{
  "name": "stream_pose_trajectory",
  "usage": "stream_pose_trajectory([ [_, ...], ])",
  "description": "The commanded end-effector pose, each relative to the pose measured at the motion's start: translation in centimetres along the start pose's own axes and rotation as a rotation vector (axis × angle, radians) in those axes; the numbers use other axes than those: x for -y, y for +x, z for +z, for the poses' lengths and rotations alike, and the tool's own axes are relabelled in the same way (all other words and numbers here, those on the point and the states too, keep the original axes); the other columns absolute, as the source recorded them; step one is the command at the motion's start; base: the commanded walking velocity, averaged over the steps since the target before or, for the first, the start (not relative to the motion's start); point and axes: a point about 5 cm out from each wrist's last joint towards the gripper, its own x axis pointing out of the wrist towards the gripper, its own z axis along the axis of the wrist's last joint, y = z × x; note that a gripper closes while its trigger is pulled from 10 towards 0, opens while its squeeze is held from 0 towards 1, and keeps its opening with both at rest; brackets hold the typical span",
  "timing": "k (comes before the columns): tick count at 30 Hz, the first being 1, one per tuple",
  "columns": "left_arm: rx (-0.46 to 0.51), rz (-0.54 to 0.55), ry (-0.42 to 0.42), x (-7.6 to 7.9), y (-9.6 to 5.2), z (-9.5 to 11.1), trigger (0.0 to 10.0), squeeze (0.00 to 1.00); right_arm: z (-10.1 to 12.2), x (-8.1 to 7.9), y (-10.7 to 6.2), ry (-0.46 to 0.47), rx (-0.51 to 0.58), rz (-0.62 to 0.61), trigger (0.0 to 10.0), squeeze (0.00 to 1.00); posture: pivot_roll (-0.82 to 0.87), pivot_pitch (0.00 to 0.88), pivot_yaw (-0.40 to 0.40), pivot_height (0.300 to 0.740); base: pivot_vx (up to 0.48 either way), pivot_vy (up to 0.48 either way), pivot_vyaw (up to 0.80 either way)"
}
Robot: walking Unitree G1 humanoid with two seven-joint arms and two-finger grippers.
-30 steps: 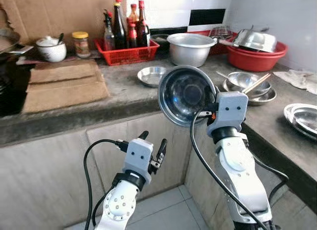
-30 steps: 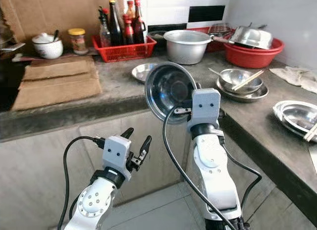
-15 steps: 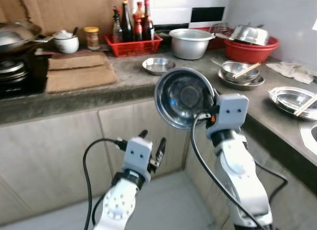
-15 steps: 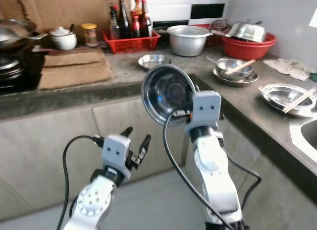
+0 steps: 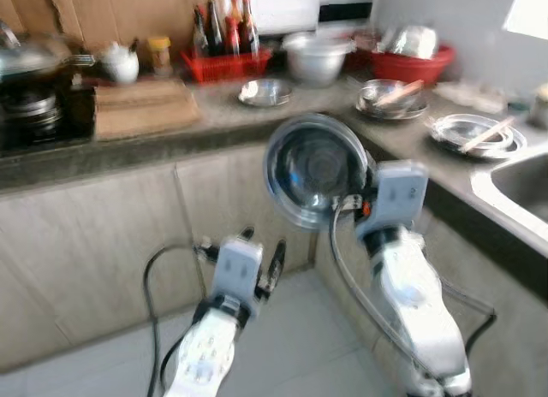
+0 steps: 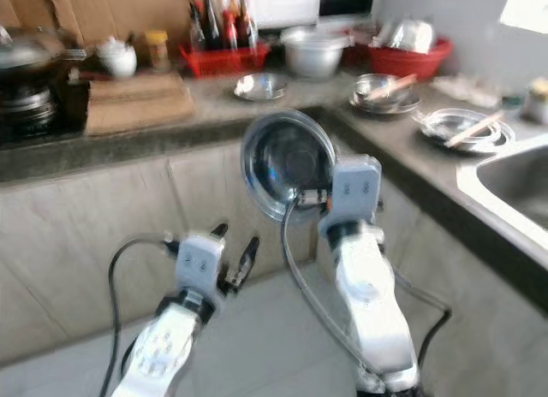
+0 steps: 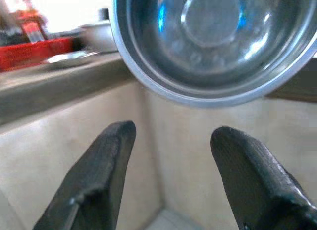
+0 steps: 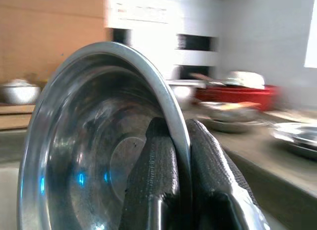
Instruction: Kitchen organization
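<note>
A steel bowl (image 5: 313, 169) is held up on its edge in front of me, its hollow facing me. My right gripper (image 8: 179, 136) is shut on its rim, one finger inside and one outside. My left gripper (image 5: 263, 251) hangs lower and to the left, open and holding nothing; in the left wrist view its two fingers (image 7: 104, 160) point up at the bowl (image 7: 213, 36) above them. The L-shaped stone counter (image 5: 223, 123) stands farther off, carrying more steel bowls and plates.
On the counter: a red basket of bottles (image 5: 224, 63), a big steel pot (image 5: 315, 56), a red basin (image 5: 409, 62), a small dish (image 5: 264, 91), stacked bowls with chopsticks (image 5: 390, 97), plates (image 5: 473, 132), a wok on the stove (image 5: 30, 63). A sink (image 5: 518, 179) lies right. Tiled floor (image 5: 291, 328) below.
The whole view has pulled back and blurred: I have moved away from the counter, and the sink has come into sight. Both grippers keep their pose, the bowl still held.
</note>
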Motion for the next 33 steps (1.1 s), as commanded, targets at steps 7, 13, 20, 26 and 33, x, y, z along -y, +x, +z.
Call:
stream_pose_trajectory([
  [7, 0.006, 0.013, 0.004, -0.42, 0.12, 0.13, 10.0, 0.0, 0.71, -0.28, 0.14, 0.009, 0.027, 0.01, 10.0, 0.0, 0.06, 0.0, -0.032, 0.74, -0.173, 0.0, -0.8],
  [13, 0.009, 0.011, 0.006, -0.38, 0.23, 0.18, 10.0, 0.0, 0.64, -0.34, 0.23, 0.006, 0.025, 0.012, 10.0, 0.0, 0.06, 0.0, -0.033, 0.74, 0.0, 0.0, -0.8],
  [20, 0.012, 0.015, 0.012, -0.5, 0.31, 0.29, 10.0, 0.0, 0.62, -0.48, 0.27, -0.005, 0.027, 0.018, 10.0, 0.0, 0.06, 0.0, -0.031, 0.74, 0.0, 0.0, -0.34],
  [26, 0.019, 0.02, 0.017, -0.67, 0.26, 0.39, 10.0, 0.0, 0.45, -0.53, 0.22, -0.011, 0.018, 0.018, 10.0, 0.0, 0.06, 0.0, -0.023, 0.74, 0.042, 0.0, 0.0],
  [33, 0.029, 0.021, 0.015, -0.72, 0.4, 0.68, 10.0, 0.0, 0.41, -0.37, 0.15, -0.009, 0.016, 0.009, 10.0, 0.0, 0.07, 0.0, -0.028, 0.74, 0.287, 0.0, 0.0],
])
